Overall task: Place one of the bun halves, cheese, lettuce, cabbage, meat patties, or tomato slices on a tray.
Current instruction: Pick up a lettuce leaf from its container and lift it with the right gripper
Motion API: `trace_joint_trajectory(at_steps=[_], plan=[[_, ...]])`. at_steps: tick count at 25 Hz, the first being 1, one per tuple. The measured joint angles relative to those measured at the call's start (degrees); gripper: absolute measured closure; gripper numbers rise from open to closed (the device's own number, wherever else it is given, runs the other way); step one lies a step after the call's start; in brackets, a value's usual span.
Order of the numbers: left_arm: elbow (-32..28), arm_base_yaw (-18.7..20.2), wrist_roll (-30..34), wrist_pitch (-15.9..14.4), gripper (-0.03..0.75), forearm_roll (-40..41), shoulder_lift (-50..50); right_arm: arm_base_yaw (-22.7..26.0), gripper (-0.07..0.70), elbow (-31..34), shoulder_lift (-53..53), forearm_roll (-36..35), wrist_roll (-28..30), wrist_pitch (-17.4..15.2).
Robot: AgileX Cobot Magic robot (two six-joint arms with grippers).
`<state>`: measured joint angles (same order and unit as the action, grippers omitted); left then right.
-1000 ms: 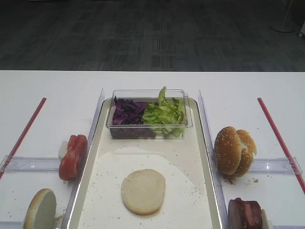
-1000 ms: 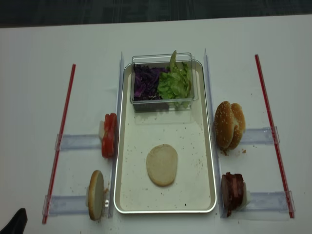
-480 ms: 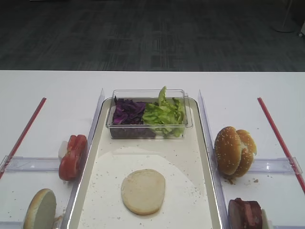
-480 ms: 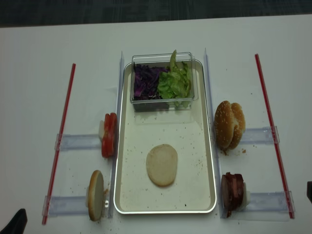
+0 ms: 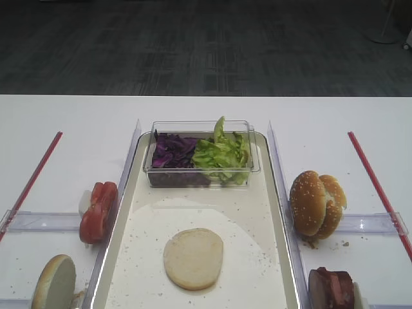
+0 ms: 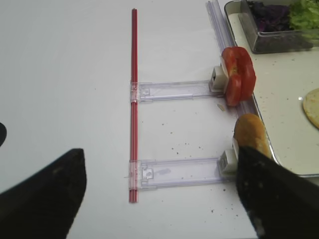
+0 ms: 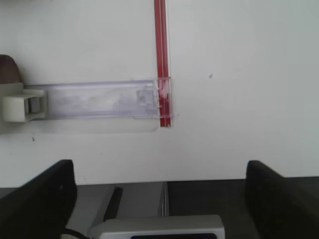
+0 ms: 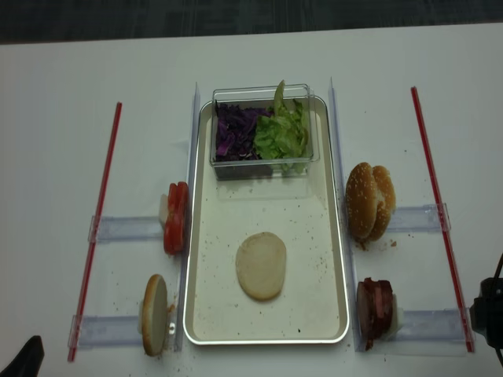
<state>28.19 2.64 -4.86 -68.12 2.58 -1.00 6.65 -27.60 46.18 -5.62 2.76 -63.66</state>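
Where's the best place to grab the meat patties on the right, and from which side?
Probably from above: the meat patties stand on edge at the inner end of a clear holder, beside the tray. Put one finger on each flat face and close across the stack.

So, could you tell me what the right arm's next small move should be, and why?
Probably move the right gripper, open, left toward the meat patties. It sits at the table's right edge by their holder, and the tray holds only a flat bun half and the salad tub.
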Motion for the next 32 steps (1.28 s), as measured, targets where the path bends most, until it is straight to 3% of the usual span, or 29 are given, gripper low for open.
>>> trace_joint_trajectory(at_steps=[5,12,17,24,32], plan=[[0.0,0.0,0.0,0.0,0.15,0.0,0.0,0.0,-0.06,0.0,7.22,-0.24,0.0,0.49],[0.0,0.0,0.0,0.0,0.15,0.0,0.0,0.0,-0.06,-0.44,8.52,-0.34,0.11,0.72],[0.0,0.0,0.0,0.0,0.15,0.0,0.0,0.0,-0.06,-5.01,14.91,-0.34,0.11,0.62],[0.0,0.0,0.0,0.0,0.15,0.0,0.0,0.0,-0.06,-20.3,32.26,-0.34,0.11,0.81],[0.0,0.0,0.0,0.0,0.15,0.0,0.0,0.0,-0.06,-43.38,53.18,-0.34,1.23,-1.18]])
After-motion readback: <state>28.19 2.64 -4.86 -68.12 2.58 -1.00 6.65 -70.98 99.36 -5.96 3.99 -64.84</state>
